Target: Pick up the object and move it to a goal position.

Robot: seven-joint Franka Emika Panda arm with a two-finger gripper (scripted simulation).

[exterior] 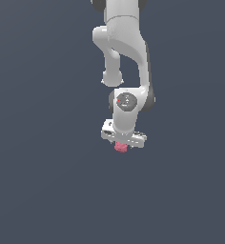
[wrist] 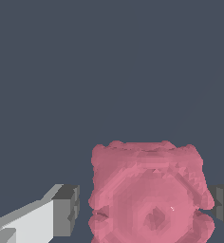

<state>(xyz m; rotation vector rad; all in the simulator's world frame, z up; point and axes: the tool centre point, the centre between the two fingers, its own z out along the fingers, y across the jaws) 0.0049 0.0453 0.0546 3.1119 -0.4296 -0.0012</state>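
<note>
We see the gripper [exterior: 121,144] pointing down, its fingers [wrist: 66,209] apart on either side of the pinkish-red lumpy cube [exterior: 120,147]; one pad sits just beside the cube with a thin gap showing, and at the other pad we cannot tell whether it touches. In the exterior view the cube peeks out right below the white hand, near the middle of the plain dark-grey floor [exterior: 38,190], with the white arm [exterior: 126,47] rising above it.

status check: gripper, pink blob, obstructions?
White gripper open, pads not touching. Pinkish-red lumpy cube sits between them. Nothing visible in the way.
</note>
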